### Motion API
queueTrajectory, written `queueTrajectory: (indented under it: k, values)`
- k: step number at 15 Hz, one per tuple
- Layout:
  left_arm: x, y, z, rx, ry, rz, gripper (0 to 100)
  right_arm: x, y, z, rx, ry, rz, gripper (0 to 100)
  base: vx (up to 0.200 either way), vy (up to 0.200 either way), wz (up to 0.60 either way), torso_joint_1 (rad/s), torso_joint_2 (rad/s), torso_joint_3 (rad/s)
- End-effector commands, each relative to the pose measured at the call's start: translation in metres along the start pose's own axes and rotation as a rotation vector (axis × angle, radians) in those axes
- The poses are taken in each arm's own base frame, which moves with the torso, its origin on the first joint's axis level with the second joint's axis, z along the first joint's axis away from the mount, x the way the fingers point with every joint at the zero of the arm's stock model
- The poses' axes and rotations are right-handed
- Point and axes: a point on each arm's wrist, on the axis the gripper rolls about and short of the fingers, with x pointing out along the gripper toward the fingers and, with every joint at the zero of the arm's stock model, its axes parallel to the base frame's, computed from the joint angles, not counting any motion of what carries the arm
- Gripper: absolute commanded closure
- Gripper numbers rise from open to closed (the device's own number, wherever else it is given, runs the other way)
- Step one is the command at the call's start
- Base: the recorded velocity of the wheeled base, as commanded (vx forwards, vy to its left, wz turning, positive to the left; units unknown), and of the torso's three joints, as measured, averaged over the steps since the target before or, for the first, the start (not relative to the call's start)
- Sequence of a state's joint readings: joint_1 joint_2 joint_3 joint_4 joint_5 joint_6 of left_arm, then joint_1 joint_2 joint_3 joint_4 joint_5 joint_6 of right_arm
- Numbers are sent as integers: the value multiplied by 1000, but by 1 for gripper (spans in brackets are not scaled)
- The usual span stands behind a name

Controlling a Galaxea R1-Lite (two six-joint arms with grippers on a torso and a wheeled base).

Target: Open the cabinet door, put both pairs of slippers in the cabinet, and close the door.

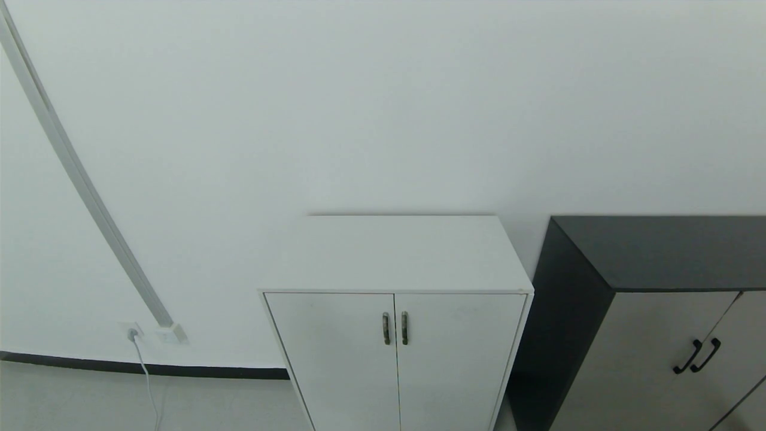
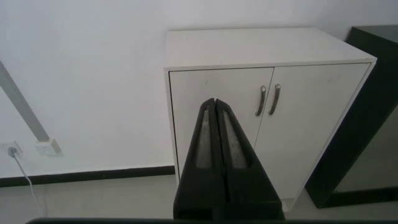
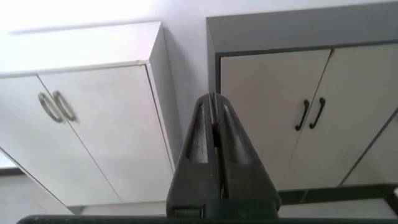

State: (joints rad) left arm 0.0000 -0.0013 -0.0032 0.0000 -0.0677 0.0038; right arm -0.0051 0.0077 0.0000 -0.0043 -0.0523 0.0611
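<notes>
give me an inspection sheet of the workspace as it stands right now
surface: pale floor along the wall
job's things: white cabinet against the wall, both doors shut, metal handles side by side at the middle
clutter: nothing seen
grippers: left gripper shut, empty, facing the white cabinet; right gripper shut, empty, facing the gap between the cabinets
cables: white cable hangs from a wall socket to the floor; trunking slants up the wall
surroundings: dark cabinet right of the white cabinet, shut; black skirting
</notes>
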Motion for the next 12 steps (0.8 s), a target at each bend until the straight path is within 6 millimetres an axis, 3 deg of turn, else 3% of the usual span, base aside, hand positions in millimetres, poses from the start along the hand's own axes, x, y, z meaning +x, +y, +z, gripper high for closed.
queueTrajectory:
  k: [1,12]
  values:
    - [0,0,0,1,1,2,100,-1,0,0,18,-12,-18,100,0,0,0,0,0,0]
    - [0,0,0,1,1,2,100,-1,-1,1,21,-17,-35,100,0,0,0,0,0,0]
